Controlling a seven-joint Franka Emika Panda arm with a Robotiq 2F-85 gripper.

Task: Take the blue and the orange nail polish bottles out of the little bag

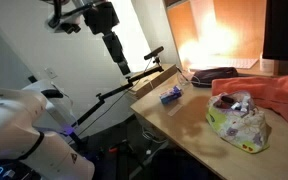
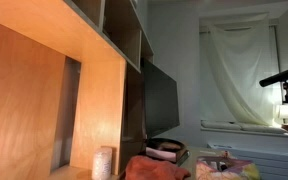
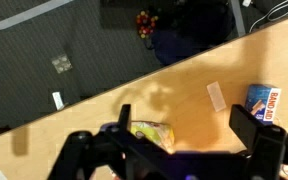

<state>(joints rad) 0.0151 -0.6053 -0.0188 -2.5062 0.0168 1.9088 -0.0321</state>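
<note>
The little bag point(image 1: 239, 121), a pale pouch with lime-yellow trim, lies on the wooden table point(image 1: 184, 125) near its front edge. Its contents show only as small white and dark items. No blue or orange nail polish bottle can be made out. In the wrist view my gripper point(image 3: 184, 125) hangs high above the table, open wide, with nothing between its dark fingers point(image 3: 252, 125). The little bag point(image 3: 152, 132) shows far below, nearer the left finger. The bag's yellow edge point(image 2: 229, 168) peeks in at the bottom of an exterior view.
An orange-red cloth point(image 1: 269, 92) lies behind the bag and a flat dark case point(image 1: 214, 74) farther back. A small blue box point(image 1: 171, 95) sits near the table corner, seen also in the wrist view point(image 3: 264, 100). A camera boom point(image 1: 99, 20) hangs beside the table. Shelves point(image 2: 94, 60) rise behind it.
</note>
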